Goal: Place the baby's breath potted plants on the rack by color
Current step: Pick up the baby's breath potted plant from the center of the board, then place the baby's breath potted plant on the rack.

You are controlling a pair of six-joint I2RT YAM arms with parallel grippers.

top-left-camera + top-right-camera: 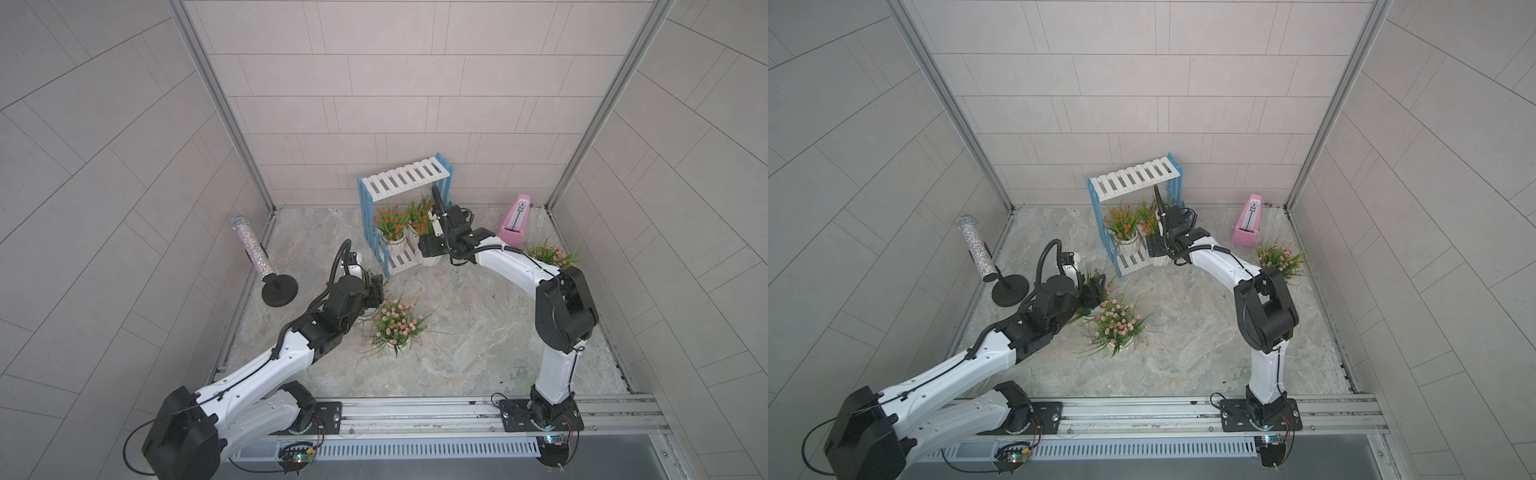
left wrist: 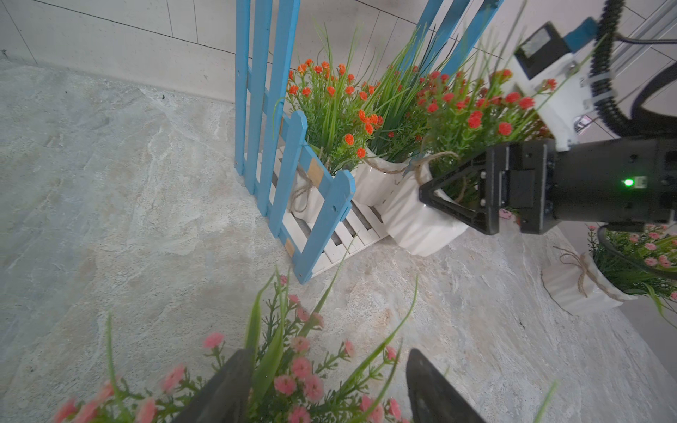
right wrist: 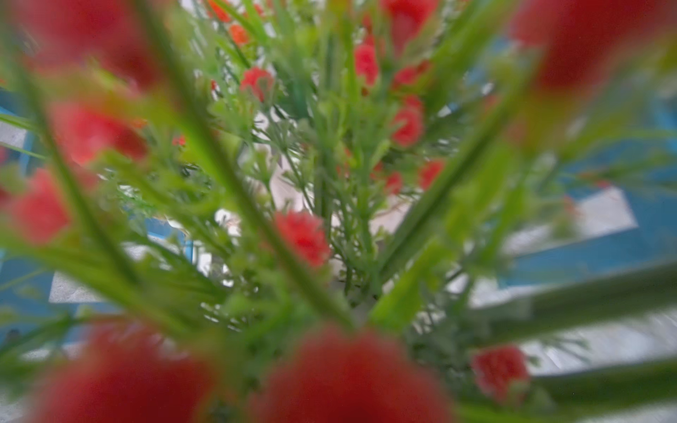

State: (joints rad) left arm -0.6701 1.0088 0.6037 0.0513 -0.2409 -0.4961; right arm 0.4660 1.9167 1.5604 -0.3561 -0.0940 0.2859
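A: Orange-red ones first. Where are they?
B: Two orange-red plants (image 1: 390, 222) stand side by side on the lower shelf of the rack (image 1: 405, 180). A third orange-red plant (image 2: 414, 223) leans tilted at that shelf's right end, its pot touching the slats' edge.
A: And the right gripper (image 1: 430, 253)?
B: It sits at that tilted pot, with one finger (image 2: 428, 194) lying across the white side. The other is hidden, so I cannot tell whether the jaws clamp it.
A: The pink ones?
B: One pink plant (image 1: 395, 324) stands on the worktop (image 1: 478, 332) in front of the rack, and a second pink plant (image 1: 550, 254) stands well off its right side. The left gripper (image 2: 328, 353), near the rack's front left corner, has pink sprays (image 2: 300, 366) rising between its jaws. Gripped or loose, I cannot tell.
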